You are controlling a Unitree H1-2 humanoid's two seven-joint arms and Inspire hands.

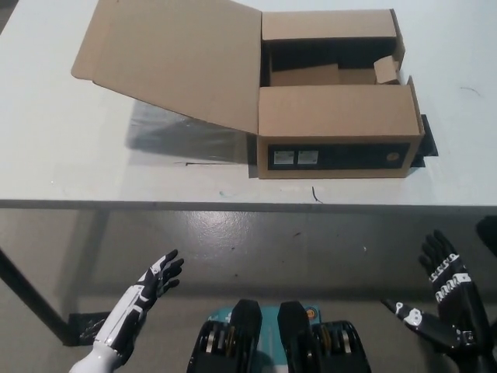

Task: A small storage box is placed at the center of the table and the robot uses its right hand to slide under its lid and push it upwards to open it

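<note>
The cardboard storage box (335, 132) stands on the white table (70, 163), right of centre. Its big lid (175, 58) is swung wide to the left and hangs tilted above the tabletop. The dark inside of the box shows at the back, and a shorter front flap covers the near half. My black right hand (443, 307) is open at the lower right, below the table's front edge and well clear of the box. My white left hand (147, 289) rests open at the lower left, also below the table edge.
The table's front edge (248, 205) runs straight across the picture, with grey floor (311, 249) below it. Black tape marks (425, 132) lie on the table at the box's right side. A dark table leg (27, 299) slants at the lower left.
</note>
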